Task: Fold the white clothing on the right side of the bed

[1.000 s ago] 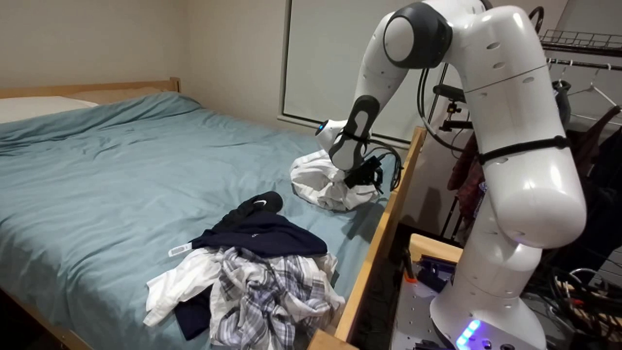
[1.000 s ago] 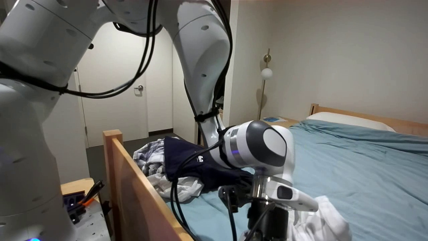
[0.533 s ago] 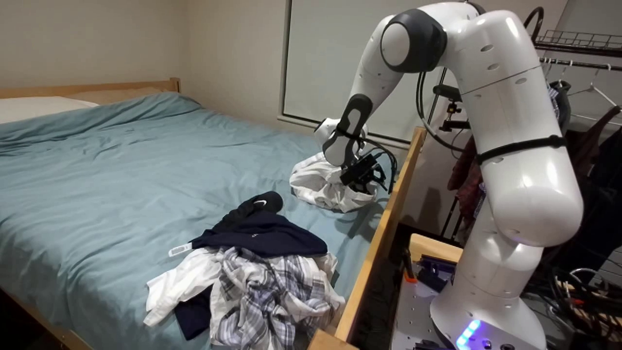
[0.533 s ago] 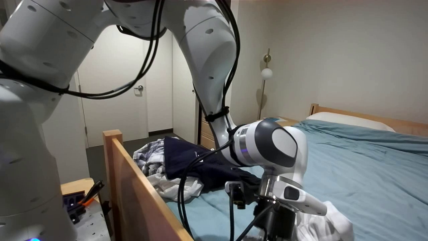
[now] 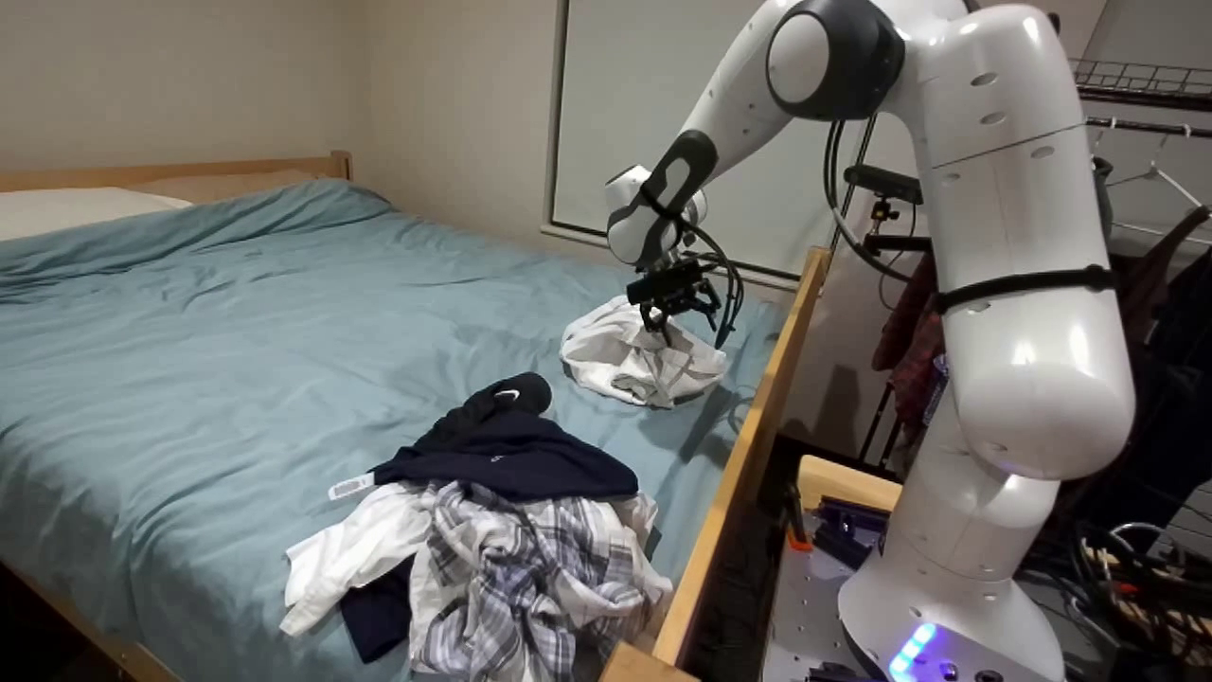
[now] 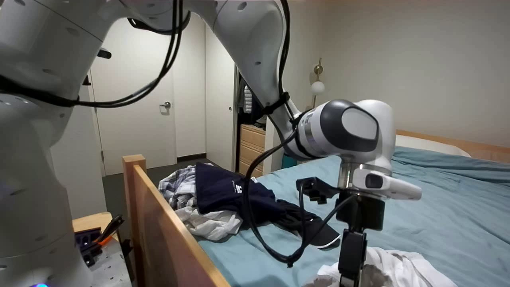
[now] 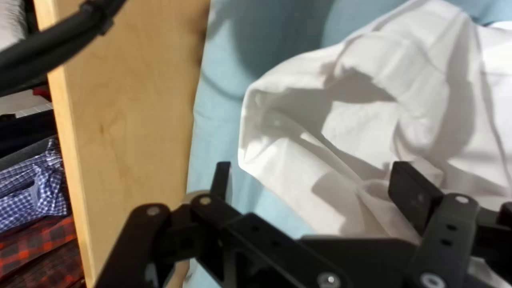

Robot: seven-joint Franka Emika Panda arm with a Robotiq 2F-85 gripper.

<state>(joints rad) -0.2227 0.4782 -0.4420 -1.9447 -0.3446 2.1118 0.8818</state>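
Surveying the bed [image 5: 237, 346] first, I take its far right, as an exterior view shows it, for my workspace. My arm [image 5: 1032, 369] comes in from the right, across the wooden footboard [image 7: 132, 128]. At the near right sits a heap of other clothes [image 5: 540, 568] with a navy garment [image 5: 516, 464] on it; some white fabric shows there too, but I judge the separate white clothing [image 5: 606, 355] to be the task's own. It lies crumpled at the far right, near the footboard and well apart from the heap, with no fold made that I can see. The gripper [image 7: 312, 168] hangs over its footboard side, jaws spread apart, nothing clamped; whether a tip touches cloth I cannot tell. Of the fingers [image 7: 414, 196], one stands over the white cloth, the other over the blue cover [image 7: 218, 132], so the garment's edge [image 7: 276, 178] runs under the gap. I read the step as letting go and lifting away. Gripping that edge well later probably means dropping straight down, stopping lightly at the cover and pinching only the edge, since a deep bite could drag bedding along; then a low, slow draw leftward should lay the fold flat.
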